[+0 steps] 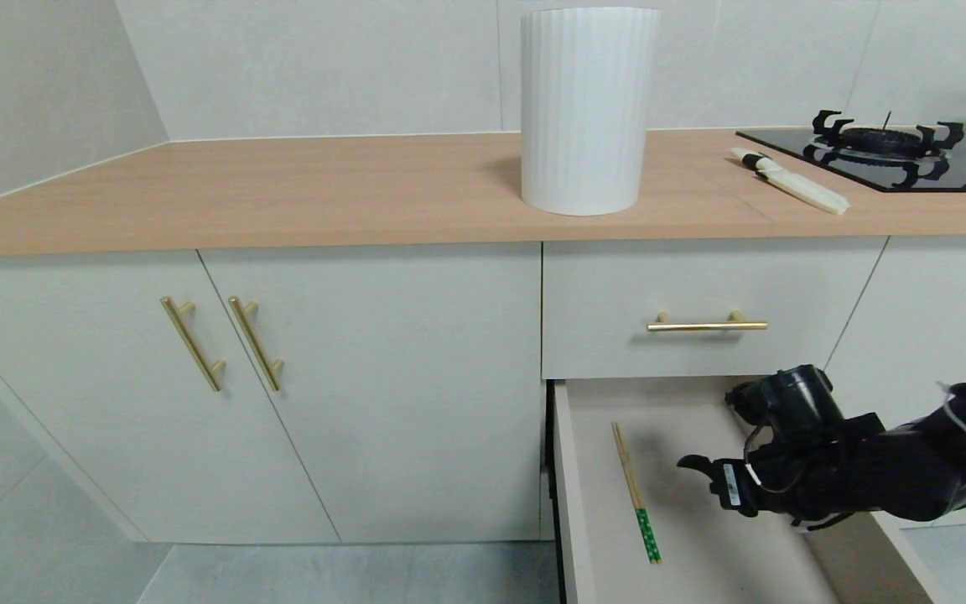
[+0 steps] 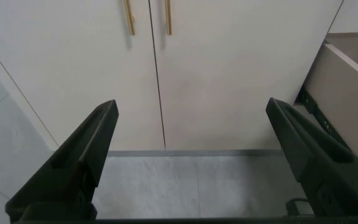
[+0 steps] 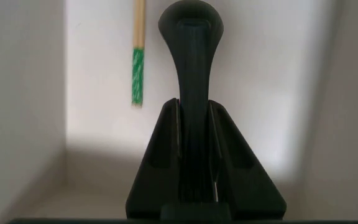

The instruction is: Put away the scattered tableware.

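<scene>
A pair of wooden chopsticks (image 1: 636,491) with green patterned ends lies on the floor of the pulled-out lower drawer (image 1: 571,486), close to its left wall. My right gripper (image 1: 693,463) hangs over the drawer, just to the right of the chopsticks and apart from them. In the right wrist view its fingers (image 3: 187,25) are shut on a black spoon held between them, and the chopsticks' green end (image 3: 138,68) shows beside them. My left gripper (image 2: 191,124) is open and empty, low in front of the cabinet doors (image 2: 160,62).
On the wooden counter stand a tall white ribbed container (image 1: 588,109), a white wrapped utensil with a black band (image 1: 789,180) and a black gas hob (image 1: 885,155). The upper drawer (image 1: 705,325) is closed. The open drawer's corner (image 2: 340,81) juts out beside my left gripper.
</scene>
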Robot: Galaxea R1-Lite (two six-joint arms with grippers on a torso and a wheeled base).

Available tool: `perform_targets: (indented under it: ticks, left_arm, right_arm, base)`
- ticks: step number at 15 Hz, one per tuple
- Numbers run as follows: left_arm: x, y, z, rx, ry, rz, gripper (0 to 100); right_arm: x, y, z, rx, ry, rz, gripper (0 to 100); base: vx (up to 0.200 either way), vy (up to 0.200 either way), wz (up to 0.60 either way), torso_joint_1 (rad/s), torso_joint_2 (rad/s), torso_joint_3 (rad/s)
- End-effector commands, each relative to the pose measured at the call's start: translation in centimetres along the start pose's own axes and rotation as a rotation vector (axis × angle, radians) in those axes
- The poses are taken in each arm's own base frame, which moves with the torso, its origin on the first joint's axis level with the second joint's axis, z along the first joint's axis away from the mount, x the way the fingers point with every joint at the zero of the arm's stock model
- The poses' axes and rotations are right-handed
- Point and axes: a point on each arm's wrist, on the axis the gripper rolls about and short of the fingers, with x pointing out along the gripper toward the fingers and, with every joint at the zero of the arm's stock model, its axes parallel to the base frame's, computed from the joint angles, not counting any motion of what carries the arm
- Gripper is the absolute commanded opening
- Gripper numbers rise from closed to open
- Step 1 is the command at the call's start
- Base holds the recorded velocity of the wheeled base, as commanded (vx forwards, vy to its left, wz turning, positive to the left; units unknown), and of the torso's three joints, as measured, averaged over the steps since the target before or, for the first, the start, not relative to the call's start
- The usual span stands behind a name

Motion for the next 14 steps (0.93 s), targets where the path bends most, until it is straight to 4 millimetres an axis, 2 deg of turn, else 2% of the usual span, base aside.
perform_targets:
  ticks: [1, 6, 14]
  left_arm:
    - [0.0, 0.0, 0.0, 0.0, 0.001, 0.001, 100]
    - [0.0, 0.0, 0.0, 0.0, -0.001, 0.001, 100]
    - [0.0, 0.0, 0.0, 0.0, 0.001, 0.001, 100]
  right_arm:
    - [4.1, -0.5, -2.0, 0.012, 0.087, -0.03, 0]
    - [7.6, -1.0, -3.4, 0.006, 0.057, -0.111, 0]
    - [8.9, -1.3, -4.2, -0.005, 0.06, -0.159, 0]
  base:
    - [0.0, 0.0, 0.0, 0.0, 0.0, 0.0]
    - [0.0, 0.0, 0.0, 0.0, 0.0, 0.0]
    - [0.0, 0.0, 0.0, 0.0, 0.0, 0.0]
